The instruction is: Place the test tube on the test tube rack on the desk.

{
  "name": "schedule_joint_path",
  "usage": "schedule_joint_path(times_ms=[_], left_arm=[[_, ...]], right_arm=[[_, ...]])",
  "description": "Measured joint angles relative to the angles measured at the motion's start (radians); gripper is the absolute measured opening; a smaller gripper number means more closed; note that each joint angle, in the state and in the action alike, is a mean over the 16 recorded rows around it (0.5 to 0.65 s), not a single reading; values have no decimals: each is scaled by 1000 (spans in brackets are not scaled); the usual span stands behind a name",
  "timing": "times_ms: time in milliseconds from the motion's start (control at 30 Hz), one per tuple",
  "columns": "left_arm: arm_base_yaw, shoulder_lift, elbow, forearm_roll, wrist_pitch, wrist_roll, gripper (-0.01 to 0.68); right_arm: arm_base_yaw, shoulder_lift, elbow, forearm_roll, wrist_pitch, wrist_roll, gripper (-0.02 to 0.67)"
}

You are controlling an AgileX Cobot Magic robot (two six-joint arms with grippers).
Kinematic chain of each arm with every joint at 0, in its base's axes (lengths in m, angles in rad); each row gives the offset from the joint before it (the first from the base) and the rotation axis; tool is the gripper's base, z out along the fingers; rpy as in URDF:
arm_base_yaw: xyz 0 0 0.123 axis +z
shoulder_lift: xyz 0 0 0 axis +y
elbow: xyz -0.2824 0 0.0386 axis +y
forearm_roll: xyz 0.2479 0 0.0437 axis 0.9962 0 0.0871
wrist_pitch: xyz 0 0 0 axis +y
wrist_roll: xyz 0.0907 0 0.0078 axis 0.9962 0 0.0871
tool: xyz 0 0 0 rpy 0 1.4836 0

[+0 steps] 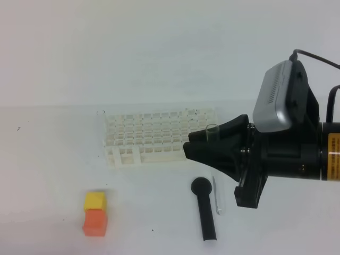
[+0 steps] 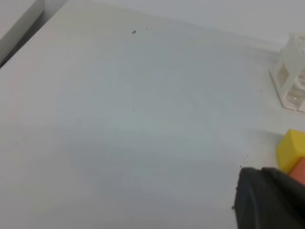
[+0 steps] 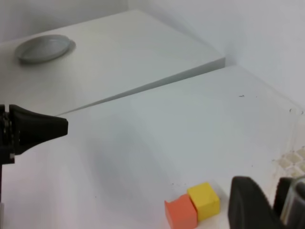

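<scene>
glass test tube is pinched near its rim by right gripper beside test tube rack; fragile, slippery, light; left gripper is closed, empty.

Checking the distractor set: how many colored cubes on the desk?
2. A yellow cube sits near the desk's front left, and an orange cube touches it on the near side. None hidden as far as these views show.

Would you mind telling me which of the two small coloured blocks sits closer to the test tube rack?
The yellow block is closer to the test tube rack. The orange block touches it on the side facing away from the rack, nearer the desk's front edge.
</scene>
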Motion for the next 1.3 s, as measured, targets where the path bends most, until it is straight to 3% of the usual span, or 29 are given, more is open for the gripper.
schedule_joint_path(times_ms=[600,833,1033,1300], left_arm=[[-2,0,0,-1,11,-19,-1],[-33,0,0,-1,8,-20,-1],[-119,1,0,-1,6,-20,-1],[-311,1,0,-1,4,-20,-1]], right_arm=[[0,0,0,-1,9,-16,112],[0,4,0,7,28,-73,111],[0,35,0,71,41,-171,111],[0,118,0,219,47,-341,111]])
